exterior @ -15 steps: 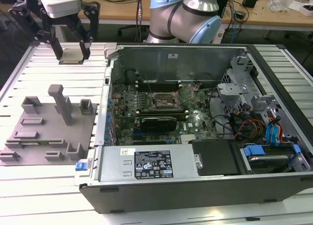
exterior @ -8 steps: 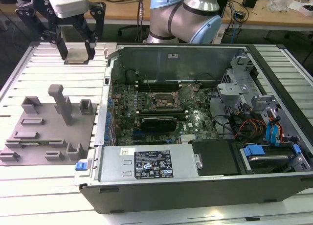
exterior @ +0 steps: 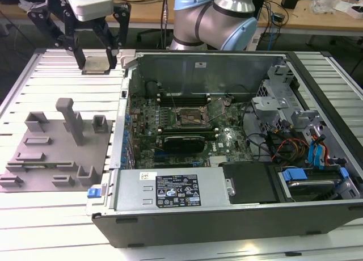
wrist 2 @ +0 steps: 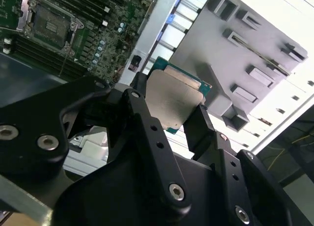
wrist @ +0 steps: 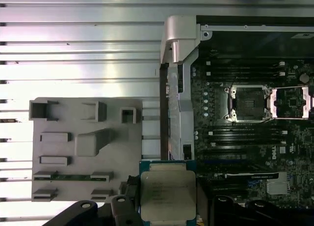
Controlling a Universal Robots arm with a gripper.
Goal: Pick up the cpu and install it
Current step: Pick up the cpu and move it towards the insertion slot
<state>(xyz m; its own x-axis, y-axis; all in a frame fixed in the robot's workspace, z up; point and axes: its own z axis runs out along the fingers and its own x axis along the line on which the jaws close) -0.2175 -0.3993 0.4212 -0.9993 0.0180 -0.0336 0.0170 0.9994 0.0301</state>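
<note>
1. The gripper (exterior: 96, 61) is clamped on the cpu (exterior: 95, 64) by two opposite edges and holds it high over the slatted table (exterior: 45, 227).
2. Keep the chip level; a tilt risks a skewed seat.
3. The grey tray (exterior: 57, 153) lies below, off to one side; stay clear of its posts.
4. The open socket (exterior: 190, 118) in the computer case (exterior: 255, 221) sits well apart from the chip; square the chip to it.

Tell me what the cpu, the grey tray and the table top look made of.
cpu: dull-silver metal lid with a soft sheen; the green rim looks like circuit board.
grey tray: matte, uniform grey, blocky moulded shapes, no glare; probably plastic, possibly printed.
table top: pale ribbed slats with bright reflections; likely aluminium extrusion.
</note>
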